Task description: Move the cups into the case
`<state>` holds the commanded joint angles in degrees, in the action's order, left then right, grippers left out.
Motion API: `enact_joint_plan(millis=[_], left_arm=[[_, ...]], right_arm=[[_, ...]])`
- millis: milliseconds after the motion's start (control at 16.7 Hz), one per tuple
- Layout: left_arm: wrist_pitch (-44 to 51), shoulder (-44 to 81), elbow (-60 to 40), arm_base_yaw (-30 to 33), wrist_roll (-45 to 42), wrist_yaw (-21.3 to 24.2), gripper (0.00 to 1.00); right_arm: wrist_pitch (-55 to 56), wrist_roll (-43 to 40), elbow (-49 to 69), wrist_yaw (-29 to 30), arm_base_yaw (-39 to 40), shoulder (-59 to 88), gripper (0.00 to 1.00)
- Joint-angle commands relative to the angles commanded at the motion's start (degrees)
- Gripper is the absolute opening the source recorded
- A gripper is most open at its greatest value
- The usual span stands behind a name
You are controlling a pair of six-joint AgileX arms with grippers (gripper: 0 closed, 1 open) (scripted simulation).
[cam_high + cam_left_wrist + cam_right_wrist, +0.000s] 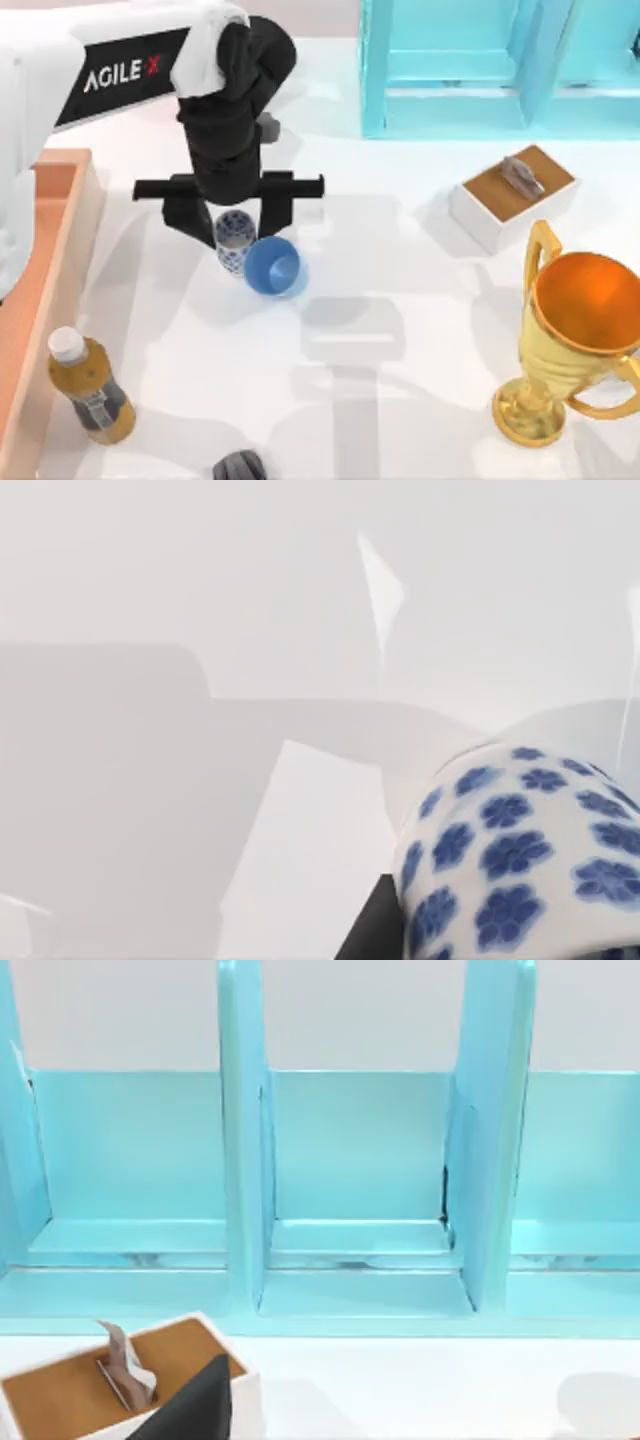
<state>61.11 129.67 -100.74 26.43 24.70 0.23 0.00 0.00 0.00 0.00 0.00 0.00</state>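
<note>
The white cup with the blue floral pattern (pixel 234 243) stands left of the table's middle, touching the plain blue cup (pixel 272 267) at its front right. My left gripper (pixel 234 222) comes down from above, its two black fingers (pixel 187 215) pressed against the floral cup's sides, shut on it. The left wrist view has the floral cup (pixel 520 850) very close, with a dark finger (pixel 372 925) beside it. The orange-brown case (pixel 58 215) lies along the table's left edge, left of the cups. In the right wrist view, part of my right gripper (pixel 195 1405) shows as a dark tip.
A turquoise shelf unit (pixel 480 70) stands at the back right. In front of it sits a small white box with a brown top (pixel 515 195). A big gold trophy (pixel 580 340) stands at the front right, a juice bottle (pixel 90 395) at the front left by the case.
</note>
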Motion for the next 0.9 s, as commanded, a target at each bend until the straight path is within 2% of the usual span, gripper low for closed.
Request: enact_joint_plan(millis=[300, 720, 900], left_arm=[[1.0, -0.9, -0.8, -0.9, -0.8, 0.0, 0.0], [15.4, -9.6, -6.1, -11.7, -11.5, 0.0, 0.0], [16.7, -10.7, -6.4, -12.9, -12.8, 0.0, 0.0]], right_arm=[[0.0, 0.0, 0.0, 0.0, 0.0, 0.0, 1.0], [0.0, 0.0, 0.0, 0.0, 0.0, 0.0, 1.0], [0.0, 0.0, 0.0, 0.0, 0.0, 0.0, 1.0]])
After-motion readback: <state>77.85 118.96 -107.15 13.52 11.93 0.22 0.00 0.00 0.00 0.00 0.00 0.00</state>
